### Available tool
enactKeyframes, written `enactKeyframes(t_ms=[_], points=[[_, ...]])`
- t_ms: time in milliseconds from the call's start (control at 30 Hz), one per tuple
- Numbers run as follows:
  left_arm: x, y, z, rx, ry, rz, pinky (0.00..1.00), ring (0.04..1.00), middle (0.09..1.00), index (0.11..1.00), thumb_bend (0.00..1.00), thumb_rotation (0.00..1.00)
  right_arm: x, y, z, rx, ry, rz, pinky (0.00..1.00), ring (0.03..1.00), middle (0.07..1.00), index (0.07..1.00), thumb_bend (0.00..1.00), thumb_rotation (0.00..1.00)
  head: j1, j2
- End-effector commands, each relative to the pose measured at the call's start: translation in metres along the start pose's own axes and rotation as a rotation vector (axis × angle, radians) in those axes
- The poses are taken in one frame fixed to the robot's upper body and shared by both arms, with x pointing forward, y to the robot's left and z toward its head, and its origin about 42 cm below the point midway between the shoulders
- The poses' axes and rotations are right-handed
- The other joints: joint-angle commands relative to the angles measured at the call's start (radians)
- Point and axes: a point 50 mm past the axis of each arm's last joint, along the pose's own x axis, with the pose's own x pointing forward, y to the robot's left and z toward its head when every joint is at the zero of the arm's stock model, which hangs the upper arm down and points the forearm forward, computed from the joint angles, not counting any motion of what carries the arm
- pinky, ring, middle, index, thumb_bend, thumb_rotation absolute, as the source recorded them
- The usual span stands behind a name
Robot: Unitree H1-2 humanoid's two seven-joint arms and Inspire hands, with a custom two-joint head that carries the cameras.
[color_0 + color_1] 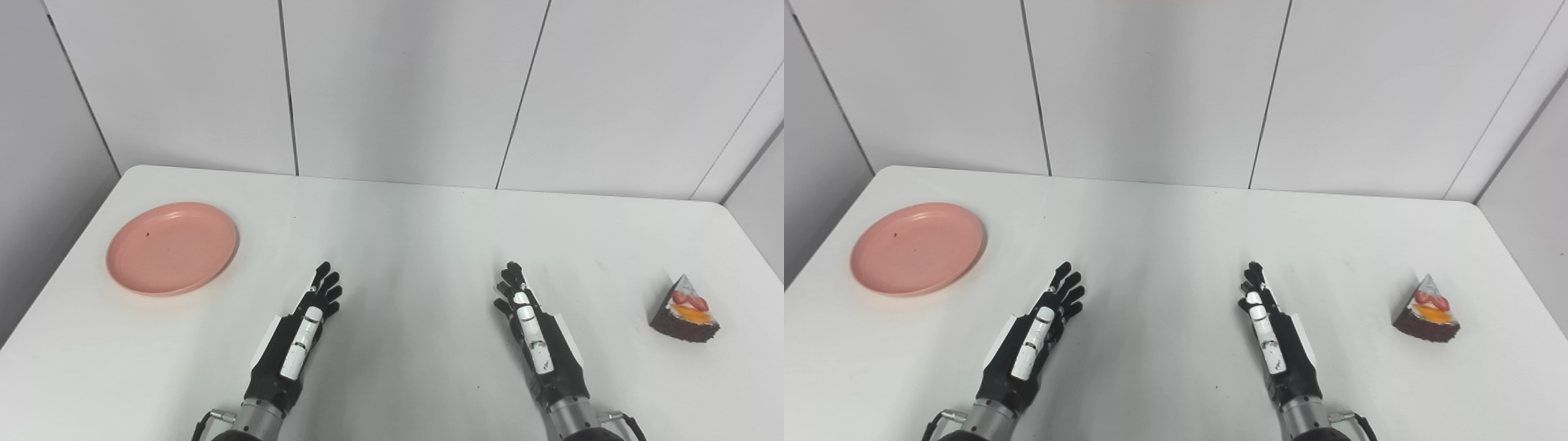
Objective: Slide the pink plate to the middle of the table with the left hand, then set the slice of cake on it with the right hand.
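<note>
The pink plate (172,247) lies flat on the white table (404,233) at the far left, with nothing on it. A wedge of dark chocolate cake (685,311) topped with strawberry and orange fruit stands near the right edge. My left hand (305,331) rests low at the front, to the right of the plate and well apart from it, fingers stretched out and open. My right hand (531,331) mirrors it at the front right, open, a good way left of the cake. Neither hand holds anything.
White wall panels (404,86) rise behind the table's back edge. The table's left and right edges run close to the plate and the cake.
</note>
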Motion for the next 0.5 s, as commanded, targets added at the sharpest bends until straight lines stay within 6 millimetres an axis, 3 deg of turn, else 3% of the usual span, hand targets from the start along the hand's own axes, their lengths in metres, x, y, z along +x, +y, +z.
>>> enactKeyframes(t_ms=[0, 467], points=[[-0.0079, 0.0009, -0.0172, -0.007, 0.076, 0.005, 0.96, 0.967, 0.983, 0.978, 0.44, 1.00, -0.0015, 0.0011, -0.0012, -0.008, 0.027, 0.020, 0.97, 0.974, 0.986, 0.995, 0.23, 1.00, 0.000, 0.000], [-0.0077, 0.0004, -0.0165, 0.000, 0.073, 0.003, 0.95, 0.964, 0.981, 0.975, 0.43, 1.00, -0.0015, 0.0018, -0.0006, -0.007, 0.026, 0.018, 0.97, 0.972, 0.982, 0.991, 0.23, 1.00, 0.000, 0.002]])
